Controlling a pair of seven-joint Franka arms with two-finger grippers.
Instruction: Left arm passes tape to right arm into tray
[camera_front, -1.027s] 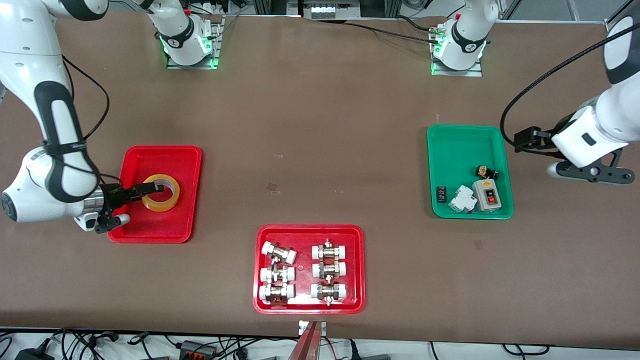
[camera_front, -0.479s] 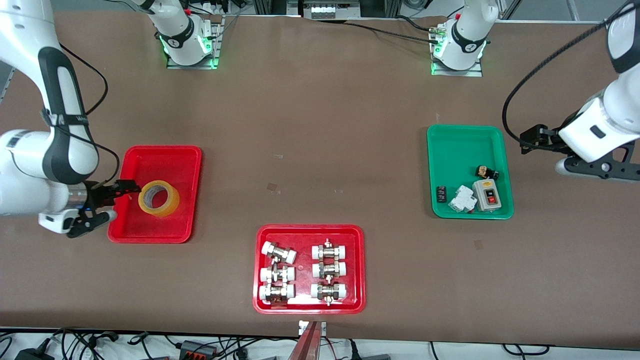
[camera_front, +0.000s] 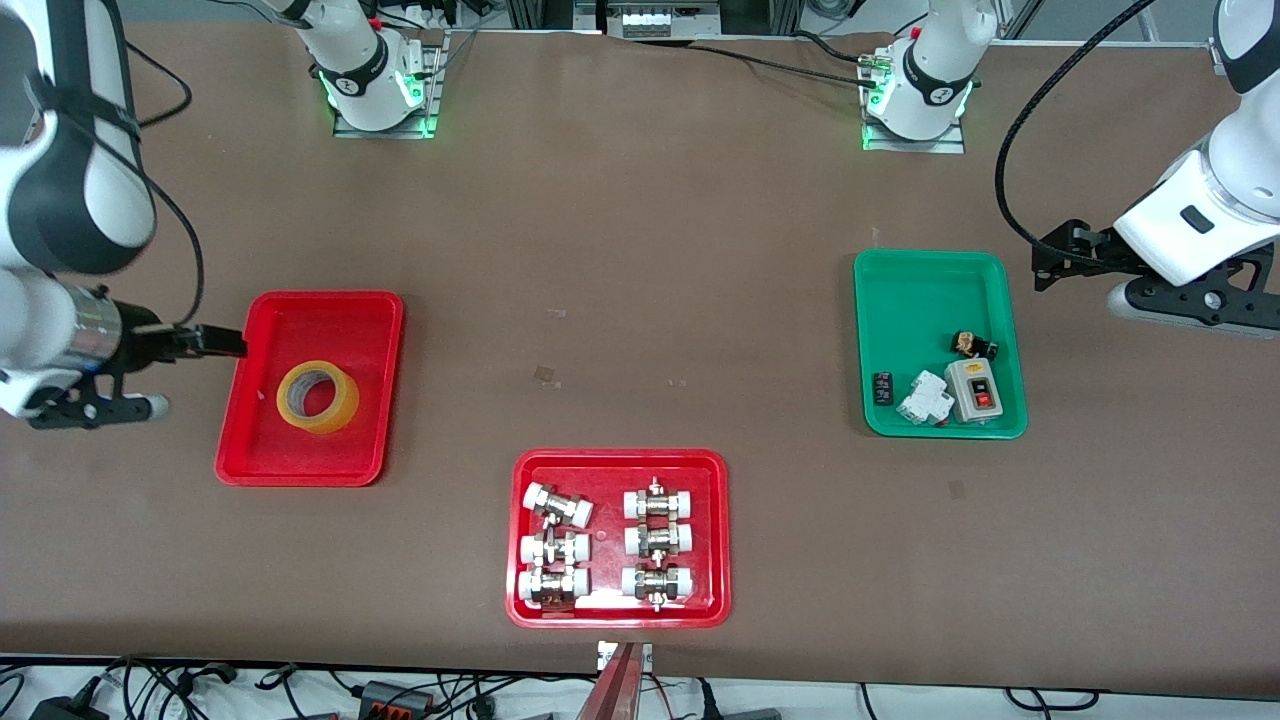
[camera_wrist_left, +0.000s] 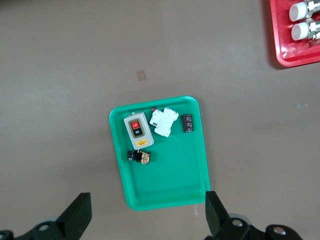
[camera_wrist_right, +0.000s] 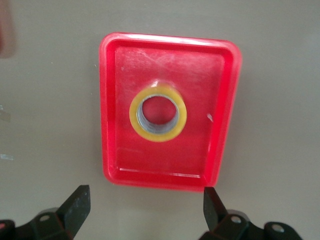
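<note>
Tape (camera_front: 318, 396) lies flat in plain red tray (camera_front: 310, 388), free of both hands. Right hand (camera_front: 215, 341) spread, empty, over the tray's rim; left hand (camera_wrist_left: 145, 215) spread, empty, beside green tray (camera_front: 938, 342). Risk looks low: only a low swing clipping the rim and jolting the roll

Evenly and brightly lit from overhead; soft shadows on the tabletop (camera_front: 640, 300); glare on the red tray (camera_wrist_right: 170, 55); motion-blurred right arm (camera_front: 60, 190).

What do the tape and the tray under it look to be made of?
Tape: yellow translucent plastic film, likely on a grey core; the tray's red tints it orange. Tray: apparently glossy red moulded plastic, with rounded corners and light glare on its floor.
</note>
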